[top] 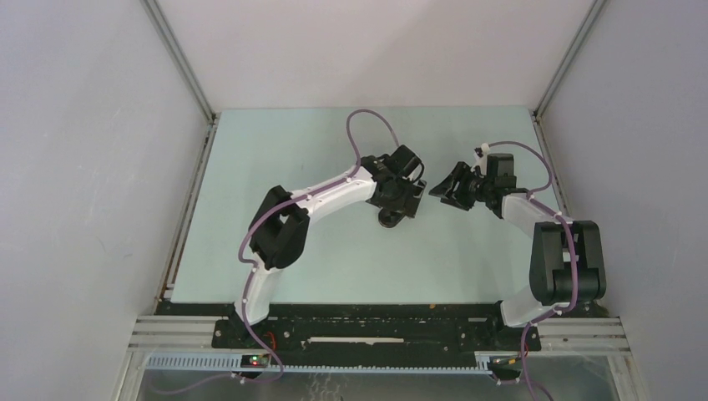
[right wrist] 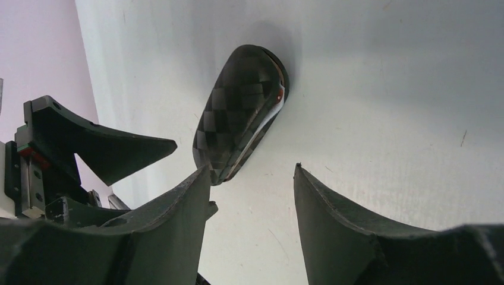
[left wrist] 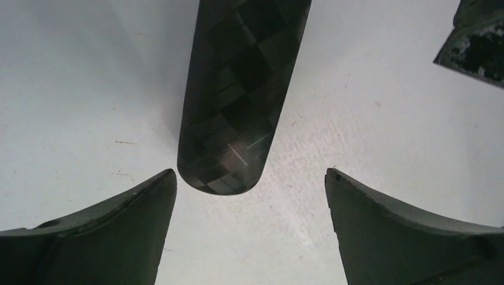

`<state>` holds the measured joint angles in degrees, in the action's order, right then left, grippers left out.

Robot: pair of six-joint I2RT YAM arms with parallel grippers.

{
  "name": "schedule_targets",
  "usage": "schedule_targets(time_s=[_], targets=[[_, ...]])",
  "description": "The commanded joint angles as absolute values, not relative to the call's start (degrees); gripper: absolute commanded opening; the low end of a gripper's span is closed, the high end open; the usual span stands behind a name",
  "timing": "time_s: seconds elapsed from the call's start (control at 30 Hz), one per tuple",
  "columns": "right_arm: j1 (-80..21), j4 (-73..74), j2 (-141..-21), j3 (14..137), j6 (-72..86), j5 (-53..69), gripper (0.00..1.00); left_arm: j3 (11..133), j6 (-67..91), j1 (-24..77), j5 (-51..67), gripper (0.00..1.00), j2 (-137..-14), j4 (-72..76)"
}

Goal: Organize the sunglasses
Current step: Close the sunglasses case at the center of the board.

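The sunglasses are not in view in any frame. A closed black oblong case with a checkered weave lies on the pale table in the left wrist view [left wrist: 238, 95], its rounded end just ahead of my left gripper [left wrist: 249, 173], nearer the left finger. It also shows in the right wrist view [right wrist: 241, 113], with a thin tan-orange line at its seam, ahead and left of my right gripper [right wrist: 251, 168]. Both grippers are open, empty and low over the table. In the top view the left gripper [top: 420, 188] and right gripper [top: 440, 190] nearly meet tip to tip, hiding part of the case.
A finger of the right gripper shows at the upper right of the left wrist view [left wrist: 472, 38]. A finger of the left gripper shows at the left of the right wrist view [right wrist: 113, 151]. White walls enclose the table [top: 275, 150] on three sides.
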<state>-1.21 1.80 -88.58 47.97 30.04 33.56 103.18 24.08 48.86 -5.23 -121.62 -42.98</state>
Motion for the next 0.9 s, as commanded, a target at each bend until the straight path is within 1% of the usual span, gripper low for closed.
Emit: schedule_targets(time_s=[0.0, 0.33, 0.47, 0.53, 0.6, 0.67, 0.77, 0.87], targets=[[-1.1, 0.5, -88.6, 47.5, 30.1, 34.3, 0.62, 102.3, 18.5, 49.0, -2.4, 1.00, -120.3, -43.9], [-1.0, 0.5, -88.5, 47.5, 30.2, 34.3, 0.62, 101.4, 14.6, 49.0, -4.2, 1.00, -121.9, -40.8], [-0.8, 0.5, -88.8, 47.5, 30.6, 34.1, 0.62, 103.7, 14.5, 49.0, -5.2, 0.98, -124.9, -40.4], [-0.7, 0.5, -89.5, 47.5, 31.5, 34.4, 0.62, 104.2, 14.7, 49.1, -6.2, 1.00, -125.6, -39.7], [-0.6, -3.0, -90.5, 47.0, 33.7, 35.5, 0.62, 105.0, 15.1, 49.0, -7.1, 1.00, -126.0, -39.2], [-0.5, -5.5, -91.6, 46.5, 36.2, 36.3, 0.61, 106.5, 15.8, 49.0, -8.2, 1.00, -126.4, -39.2], [-0.5, -8.2, -93.4, 45.9, 39.6, 36.5, 0.56, 109.9, 17.4, 48.6, -8.2, 0.99, -127.0, -39.7], [-0.4, -9.5, -93.7, 45.0, 41.2, 35.3, 0.55, 115.5, 19.2, 48.5, -8.8, 1.00, -129.5, -41.9]])
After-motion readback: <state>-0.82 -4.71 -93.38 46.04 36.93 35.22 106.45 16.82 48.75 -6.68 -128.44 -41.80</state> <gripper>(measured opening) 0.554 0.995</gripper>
